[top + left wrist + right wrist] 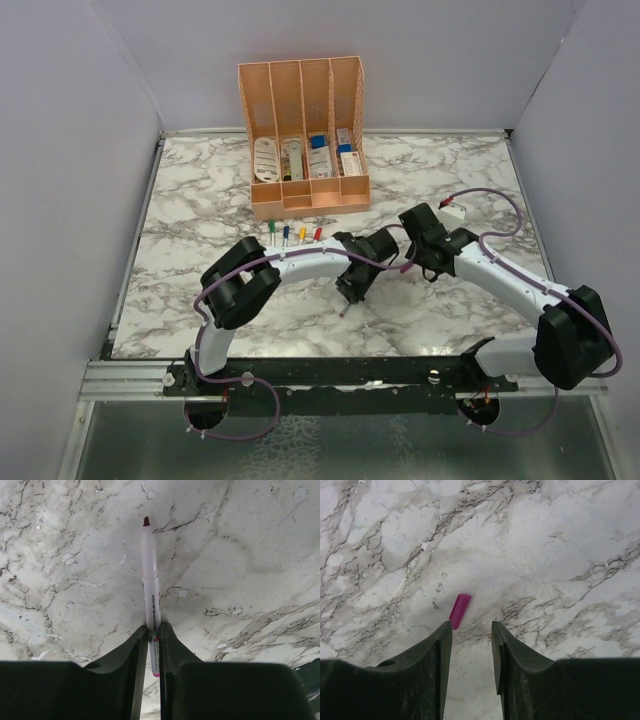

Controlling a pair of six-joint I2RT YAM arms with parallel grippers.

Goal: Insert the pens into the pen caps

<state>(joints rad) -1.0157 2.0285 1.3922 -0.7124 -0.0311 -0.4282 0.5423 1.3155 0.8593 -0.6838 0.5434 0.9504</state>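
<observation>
While your left gripper (151,630) pinches the pen (150,570) near its tail, your right gripper (471,630) hangs part-open and empty, just behind the cap (460,611).

On the table (190,210), at twelve o'clock near the far edge, an organiser (300,207), small items (293,160) in its compartments. Just before it, at its six o'clock, a row of four pens (294,235), side by side. Near the table's centre, the left gripper (152,626), a fifth pen (150,575) clamped between its fingers and reaching out ahead of them. Close by at its two o'clock, the right gripper (471,624), fingers parted. On the tabletop at eleven o'clock of that gap, a cap (460,611), right at one fingertip.
</observation>
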